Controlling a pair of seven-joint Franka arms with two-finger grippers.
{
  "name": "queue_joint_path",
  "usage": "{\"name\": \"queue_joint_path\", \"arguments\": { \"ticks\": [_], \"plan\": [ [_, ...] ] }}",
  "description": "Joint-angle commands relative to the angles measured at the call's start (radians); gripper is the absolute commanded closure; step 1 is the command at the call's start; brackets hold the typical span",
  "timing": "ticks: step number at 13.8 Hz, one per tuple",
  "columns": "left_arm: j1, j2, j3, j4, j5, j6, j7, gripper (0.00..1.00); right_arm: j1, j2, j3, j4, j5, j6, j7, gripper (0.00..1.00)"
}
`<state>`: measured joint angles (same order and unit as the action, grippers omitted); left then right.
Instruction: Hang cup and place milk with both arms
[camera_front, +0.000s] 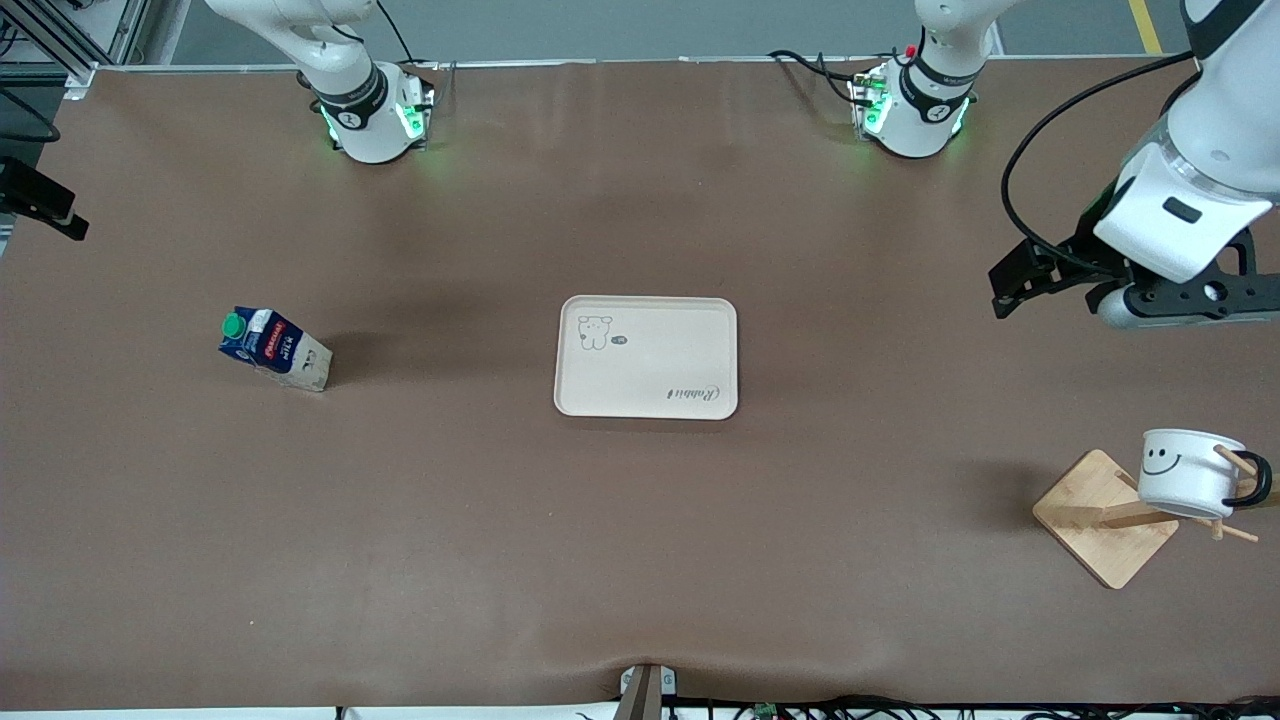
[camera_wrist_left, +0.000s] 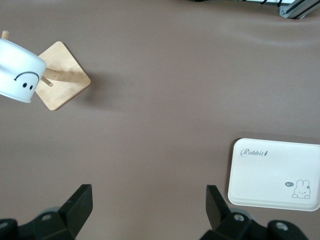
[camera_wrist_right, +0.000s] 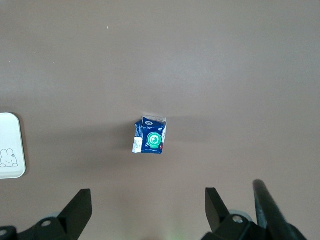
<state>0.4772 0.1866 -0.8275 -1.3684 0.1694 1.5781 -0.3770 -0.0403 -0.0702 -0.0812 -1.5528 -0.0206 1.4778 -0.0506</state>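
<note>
Two grippers, both wide open and empty: left gripper (camera_wrist_left: 145, 210) over bare table near the rack (camera_front: 1105, 517), right gripper (camera_wrist_right: 147, 212) off to the side of the milk (camera_front: 272, 350), holding still. One cup (camera_front: 1188, 472) hung on the rack's peg; one milk stood toward the right arm's end, well apart from one tray (camera_front: 646, 357).
</note>
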Motion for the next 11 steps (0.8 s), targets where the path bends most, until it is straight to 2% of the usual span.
{"name": "queue_joint_path", "arguments": {
  "ticks": [1, 5, 8, 11],
  "plan": [
    [-0.127, -0.052, 0.137, -0.017, 0.007, -0.029, 0.012, 0.0, -0.009, 0.013, 0.005, 0.031, -0.004, -0.019, 0.009, 0.0],
    [-0.27, -0.102, 0.304, -0.063, -0.002, -0.027, 0.055, 0.0, -0.013, 0.024, 0.003, 0.031, -0.005, -0.017, 0.008, 0.0],
    [-0.386, -0.15, 0.467, -0.104, -0.082, -0.026, 0.079, 0.0, -0.027, 0.029, 0.003, 0.031, -0.004, -0.017, 0.008, 0.0],
    [-0.443, -0.194, 0.531, -0.152, -0.087, -0.024, 0.079, 0.0, -0.026, 0.029, 0.005, 0.031, -0.002, -0.017, 0.008, 0.0]
  ]
}}
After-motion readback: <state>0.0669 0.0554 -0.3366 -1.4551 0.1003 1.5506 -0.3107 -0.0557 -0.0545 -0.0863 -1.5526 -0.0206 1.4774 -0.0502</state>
